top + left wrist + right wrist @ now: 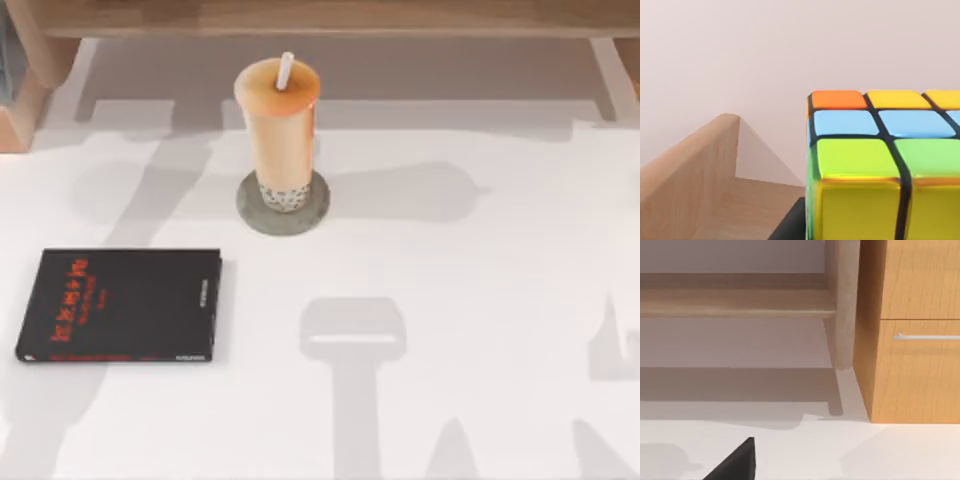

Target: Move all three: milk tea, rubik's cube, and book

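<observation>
Orange-tan milk tea (279, 135) stands upright on a grey coaster (252, 210) at the upper middle of my top view, on the white surface (480, 300).

From my top view, the cup's white straw (286, 70) pokes out of its lid and dark pearls show at its base; a black book with red lettering (118, 305) lies flat at the lower left, well apart from the cup. In my left wrist view the rubik's cube (880, 165) sits very close to the camera at the lower right, beside a light wooden wall (690, 175). My right wrist view takes in a wooden cabinet with a drawer handle (925, 336) at the right. I cannot tell whether either end effector is open or closed.
</observation>
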